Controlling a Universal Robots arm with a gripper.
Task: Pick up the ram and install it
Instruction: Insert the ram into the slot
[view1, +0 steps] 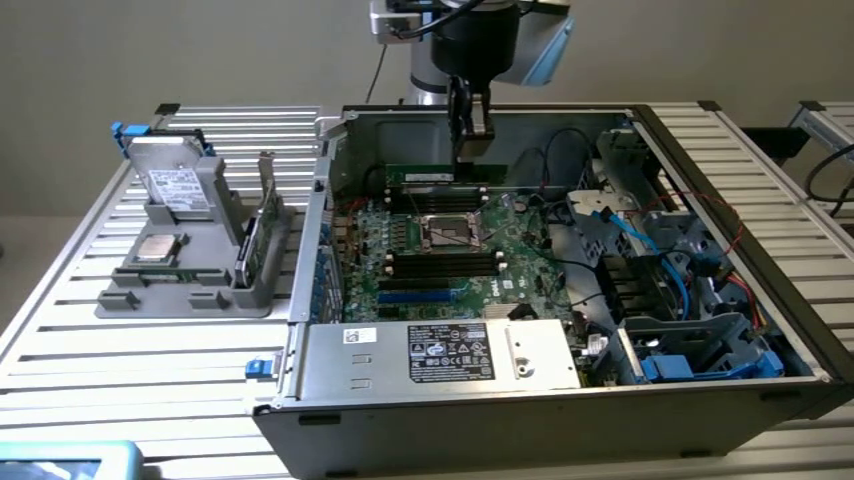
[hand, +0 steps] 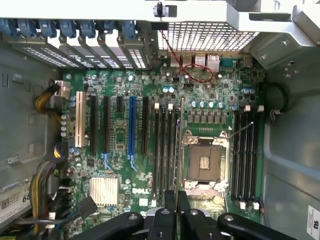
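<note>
In the exterior view, a table of silvery ribbed metal slats carries everything. A dark computer case rests on it from the centre out to 3 o'clock, its open side facing up. At 9 o'clock, just beside the case, sits a grey moulded holder. At 7 o'clock, at the table's near corner, lies a teal-edged object, partly cut off.

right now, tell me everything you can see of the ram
The ram is a thin, narrow green circuit-board stick with a pale label, standing on its long edge, gripped at its top edge by the gripper. It is above the memory slots beside the CPU socket; it is not seated.
</note>
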